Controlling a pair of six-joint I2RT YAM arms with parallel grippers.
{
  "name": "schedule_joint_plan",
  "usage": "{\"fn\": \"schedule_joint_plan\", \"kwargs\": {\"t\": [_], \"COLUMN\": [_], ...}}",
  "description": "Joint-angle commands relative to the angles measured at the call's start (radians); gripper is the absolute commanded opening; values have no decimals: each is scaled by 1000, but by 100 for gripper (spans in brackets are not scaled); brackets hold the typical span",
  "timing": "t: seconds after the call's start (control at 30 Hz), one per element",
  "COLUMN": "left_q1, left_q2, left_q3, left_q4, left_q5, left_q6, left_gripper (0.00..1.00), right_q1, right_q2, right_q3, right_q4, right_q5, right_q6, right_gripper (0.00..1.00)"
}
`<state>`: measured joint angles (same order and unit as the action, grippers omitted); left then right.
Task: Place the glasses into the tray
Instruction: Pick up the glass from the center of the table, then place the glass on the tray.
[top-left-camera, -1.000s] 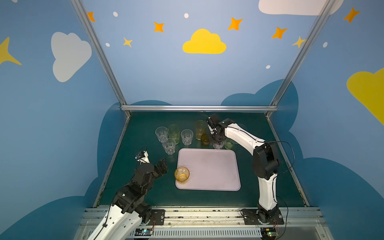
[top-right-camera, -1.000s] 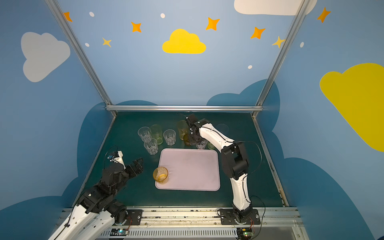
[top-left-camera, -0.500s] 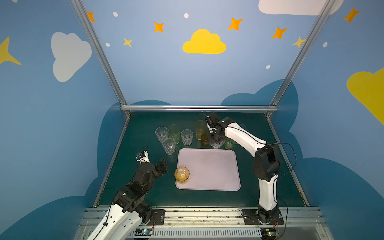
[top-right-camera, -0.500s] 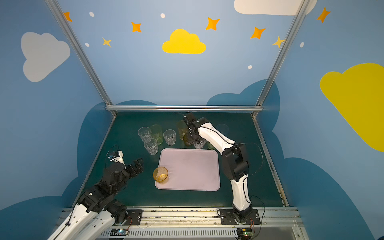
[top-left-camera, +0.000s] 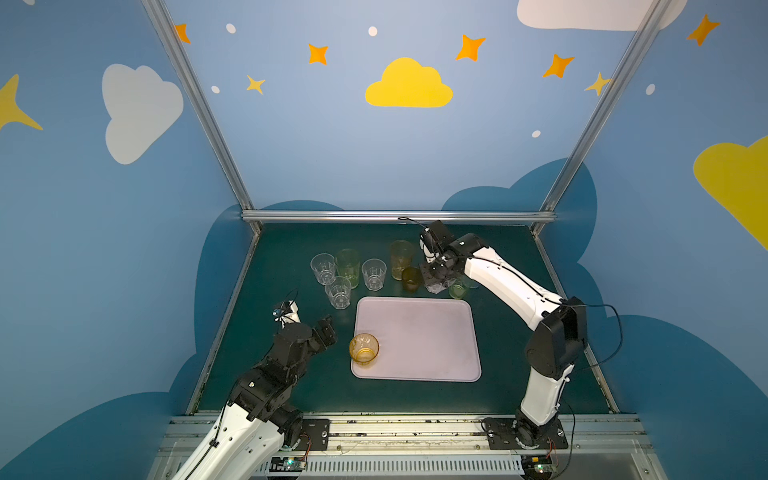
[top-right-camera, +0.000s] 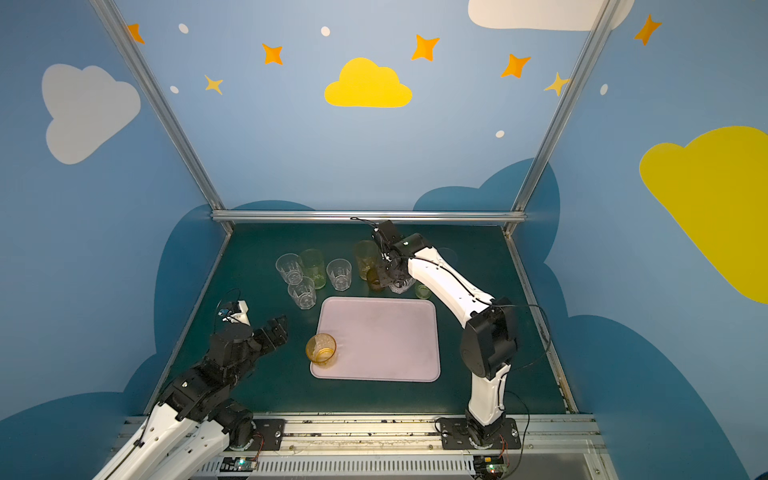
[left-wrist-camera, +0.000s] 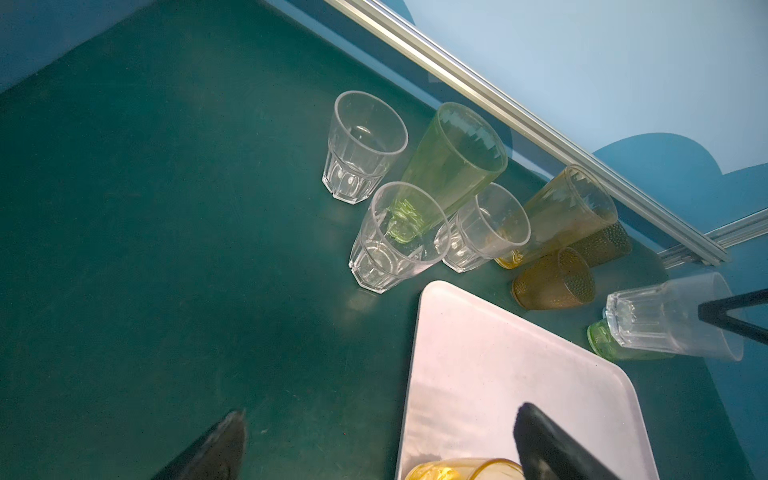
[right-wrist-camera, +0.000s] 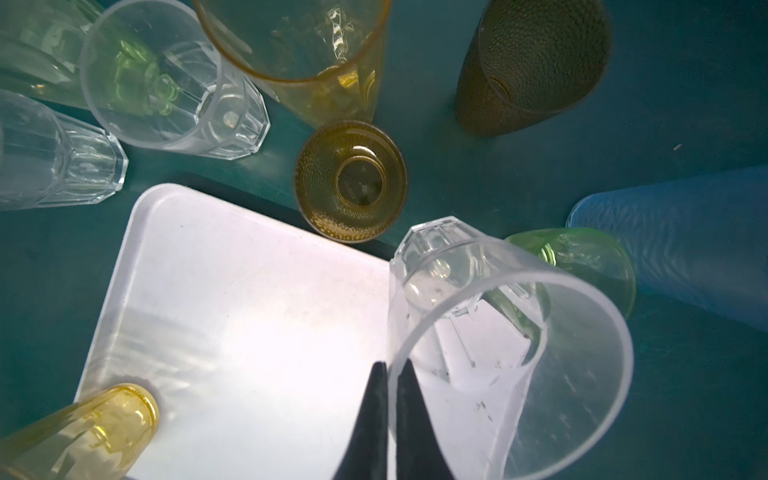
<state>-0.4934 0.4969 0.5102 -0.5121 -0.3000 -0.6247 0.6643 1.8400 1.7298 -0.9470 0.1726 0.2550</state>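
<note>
The pale pink tray (top-left-camera: 415, 338) (top-right-camera: 378, 338) lies mid-table, with one amber glass (top-left-camera: 364, 349) (top-right-camera: 321, 350) on its near left corner. My right gripper (right-wrist-camera: 392, 365) (top-left-camera: 434, 280) is shut on the rim of a clear faceted glass (right-wrist-camera: 478, 311) (left-wrist-camera: 665, 316), which hangs tilted by the tray's far right edge. My left gripper (left-wrist-camera: 380, 413) (top-left-camera: 326, 328) is open and holds nothing, on the left of the tray beside the amber glass. Several more glasses stand behind the tray: three clear (top-left-camera: 338, 292), tall green (top-left-camera: 348, 262), tall amber (top-left-camera: 401, 254), short brown (top-left-camera: 411, 278), short green (top-left-camera: 457, 289).
A pale blue glass (right-wrist-camera: 673, 245) and a dark dimpled glass (right-wrist-camera: 536, 62) stand right by the held one. An aluminium rail (top-left-camera: 395, 216) and blue walls close the back and sides of the green mat (top-left-camera: 270, 374).
The right arm's elbow has swung to the right and toward the front, while its gripper stays by the tray's far edge with the clear glass. The left arm has not moved.
</note>
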Motion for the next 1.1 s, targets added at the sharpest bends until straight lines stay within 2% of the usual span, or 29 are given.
{"fn": "schedule_joint_plan", "kwargs": {"t": [0.0, 0.47, 0.67, 1.07], "left_q1": [3, 4, 3, 11], "left_q2": [9, 102, 122, 119], "left_q3": [10, 32, 39, 16], "left_q4": [17, 73, 69, 84], "left_q5": [2, 94, 89, 46], "left_q6": [9, -29, -20, -2], "left_gripper": [100, 100, 100, 100], "right_q1": [20, 142, 222, 397], "right_q2": [-71, -257, -309, -260], "right_q3": [-45, -223, -283, -298], "right_q4": [-6, -6, 9, 49], "right_q5": [25, 86, 106, 132], "right_q6": [20, 74, 111, 186], "right_gripper": [0, 0, 0, 0]}}
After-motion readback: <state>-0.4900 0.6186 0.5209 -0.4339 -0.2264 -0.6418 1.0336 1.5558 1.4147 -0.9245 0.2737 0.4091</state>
